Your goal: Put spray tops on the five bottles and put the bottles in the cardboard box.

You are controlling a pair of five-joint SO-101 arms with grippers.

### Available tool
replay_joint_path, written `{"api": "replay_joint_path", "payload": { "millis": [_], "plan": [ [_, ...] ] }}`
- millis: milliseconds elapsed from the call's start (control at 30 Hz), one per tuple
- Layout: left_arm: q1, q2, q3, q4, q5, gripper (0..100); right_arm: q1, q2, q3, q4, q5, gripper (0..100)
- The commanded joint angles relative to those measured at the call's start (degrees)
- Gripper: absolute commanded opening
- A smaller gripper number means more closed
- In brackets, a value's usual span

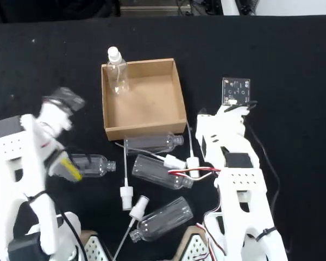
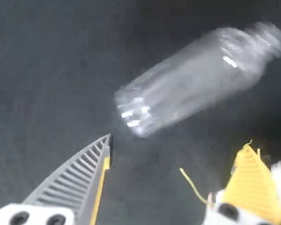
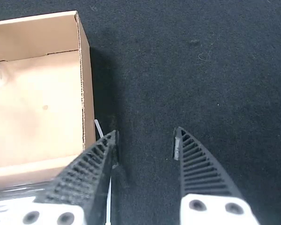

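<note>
**High view.** A brown cardboard box (image 1: 144, 130) sits in the middle of the black surface (image 1: 293, 54). One bottle with a spray top (image 1: 117, 70) stands up in the far left corner of the box.

Four more bottles lie on their sides outside the box, and none of them has a top.
- The bottle by the box (image 1: 152, 143) lies just in front of the box's near wall.
- The middle bottle (image 1: 162, 172) lies a little nearer to the arms.
- The near bottle (image 1: 162, 218) lies between the two arm bases.
- The side bottle (image 1: 92, 165) lies next to the left arm (image 1: 19, 157).

Four loose spray tops lie around these bottles. Two spray tops (image 1: 193, 161) are close to the right arm (image 1: 233, 163). Two other spray tops (image 1: 126, 196) lie in front of the middle bottle.

**Left wrist view.** The left tool (image 2: 178, 143) is open, with its two fingers wide apart. It holds nothing. The side bottle (image 2: 196, 79) lies on the black surface just past the fingertips and does not touch them.

**Right wrist view.** The right tool (image 3: 145, 136) is open too, and there is nothing between its fingers. It hangs over the bare black surface right beside a wall of the cardboard box (image 3: 82, 70). A thin white tube (image 3: 97, 127) pokes out near one fingertip.
</note>
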Motion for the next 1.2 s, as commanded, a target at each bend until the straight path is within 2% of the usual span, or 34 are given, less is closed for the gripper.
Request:
{"api": "replay_joint_path", "payload": {
  "millis": [0, 367, 533, 800, 1033, 1100, 1167],
  "plan": [
    [6.20, 0.44, 1.54, -0.62, -6.77, 38, 0.88, -1.63, -0.40, -1.49, 0.18, 18.0],
    [10.59, 0.53, 13.85, -19.78, -6.42, 38, 0.88, -1.63, -0.31, -1.49, 0.18, 18.0],
    [10.59, 0.53, 18.24, -28.31, -0.35, 38, 0.88, -1.63, -0.31, -1.49, 0.18, 18.0],
    [9.36, 0.53, 21.14, -30.95, 0.18, 38, 0.88, -1.63, -0.22, -1.49, 0.18, 18.0],
    [4.18, 0.53, 21.93, -30.15, 0.70, 38, 0.88, -1.63, -0.22, -1.49, 0.18, 18.0],
    [2.42, 0.53, 22.37, -30.33, 0.88, 35, 0.88, -1.63, -0.22, -1.49, 0.18, 18.0],
    [1.71, 0.18, 22.64, -30.07, 0.88, 28, 0.88, -1.63, -0.22, -1.49, 0.18, 18.0]
  ]
}}
